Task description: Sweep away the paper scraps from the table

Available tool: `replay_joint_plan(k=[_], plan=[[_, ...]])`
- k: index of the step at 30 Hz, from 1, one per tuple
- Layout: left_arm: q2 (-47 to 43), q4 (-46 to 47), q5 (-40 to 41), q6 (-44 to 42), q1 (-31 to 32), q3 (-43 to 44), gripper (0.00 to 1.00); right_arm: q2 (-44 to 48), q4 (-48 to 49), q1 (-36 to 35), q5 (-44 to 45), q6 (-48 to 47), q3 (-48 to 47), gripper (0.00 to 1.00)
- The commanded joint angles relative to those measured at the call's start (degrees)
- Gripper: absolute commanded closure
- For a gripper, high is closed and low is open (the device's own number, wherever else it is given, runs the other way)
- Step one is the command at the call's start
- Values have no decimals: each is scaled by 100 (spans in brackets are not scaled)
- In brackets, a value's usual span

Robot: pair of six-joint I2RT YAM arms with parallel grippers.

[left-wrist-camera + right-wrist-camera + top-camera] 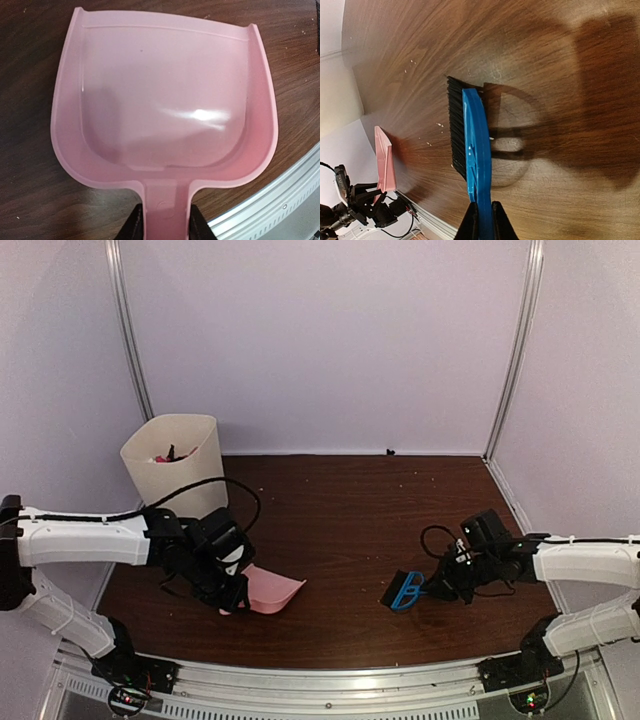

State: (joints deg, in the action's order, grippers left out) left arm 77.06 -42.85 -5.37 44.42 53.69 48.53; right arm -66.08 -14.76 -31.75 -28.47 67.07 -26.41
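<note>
Few bits of any size show on the worktop [350, 510]. The paper scraps [165, 456] that can be made out are small pale bits on the wood; pink and dark pieces sit inside the cream waste bin [190, 480] at 10 o'clock. That bin is the first risk: it stands just beside the left arm and its looping cable, so a wide swing of that arm could tip it and spill everything back out.

At 7 o'clock, close to the front rail, the pink dustpan [272, 592] shows nothing in its tray, and the left claw [165, 225] is clamped on its narrow handle. Whether its lip lies flat on the wood I cannot tell. If it rides high, anything swept toward it would slide underneath, and a stroke angled toward the rail could push crumbs off the front edge.

At 4 o'clock the right claw [482, 220] is closed on the thin handle of the blue hand brush [475, 135], its bristles facing the pan. Such a slim grip could let the brush twist under pressure.

Fine pale specks [440, 125] lie between brush and pan, and a brisk stroke would likely scatter them. One dark dot [388, 452] at 12 o'clock is too small to identify.
</note>
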Motion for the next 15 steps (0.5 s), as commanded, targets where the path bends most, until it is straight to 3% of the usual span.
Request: replay_joint_plan(k=[1,4,8,15], plan=[[226,58,-230,-13,201,-268,100,-212,-777,-33,-33,-377,-63,87],[265,43,-289,45,279,-406,99,-307,-951,-31,-25,-498,-122,79],[311,40,-411,69,289,-591,82,-419,-1085,-33,17,-626,-170,72],[336,-5,-399,57,290,-814,72,-423,-1248,-33,224,-660,-232,60]])
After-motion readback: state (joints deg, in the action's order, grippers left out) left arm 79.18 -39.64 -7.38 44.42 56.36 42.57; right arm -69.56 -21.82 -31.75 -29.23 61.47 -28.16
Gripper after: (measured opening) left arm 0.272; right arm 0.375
